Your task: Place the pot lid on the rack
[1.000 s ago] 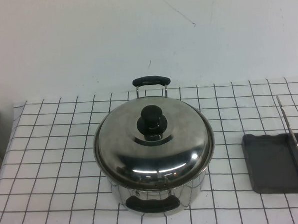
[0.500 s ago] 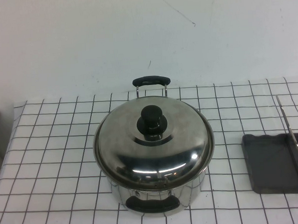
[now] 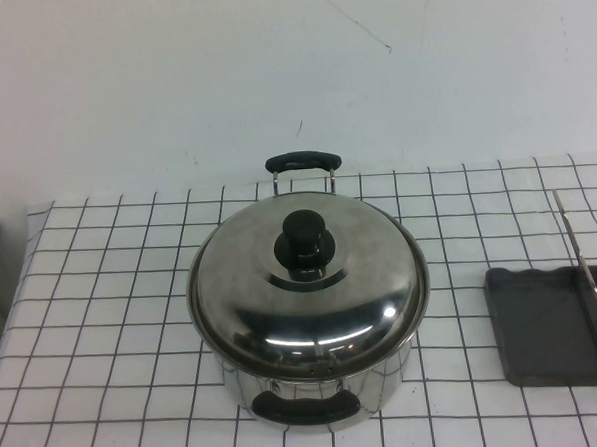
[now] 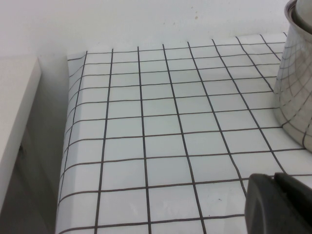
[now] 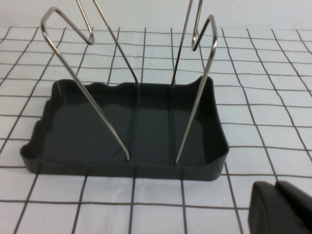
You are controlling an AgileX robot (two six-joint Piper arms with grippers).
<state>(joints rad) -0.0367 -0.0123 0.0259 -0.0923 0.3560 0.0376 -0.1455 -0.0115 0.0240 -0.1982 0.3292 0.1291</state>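
Note:
The shiny domed pot lid (image 3: 307, 283) with its black knob (image 3: 303, 240) sits on the steel pot (image 3: 318, 398) in the middle of the table. The rack (image 3: 546, 326), a dark grey tray with upright wire bars (image 3: 587, 273), stands at the right edge; in the right wrist view the rack (image 5: 87, 131) lies just ahead of my right gripper (image 5: 279, 207), which is shut and holds nothing. My left gripper (image 4: 278, 202) is shut and holds nothing, low over the table left of the pot's wall (image 4: 295, 83). Neither arm shows in the high view.
The table (image 3: 104, 324) wears a white cloth with a black grid. A pale wall rises behind it. A white ledge (image 4: 14, 122) stands off the table's left edge, across a narrow gap.

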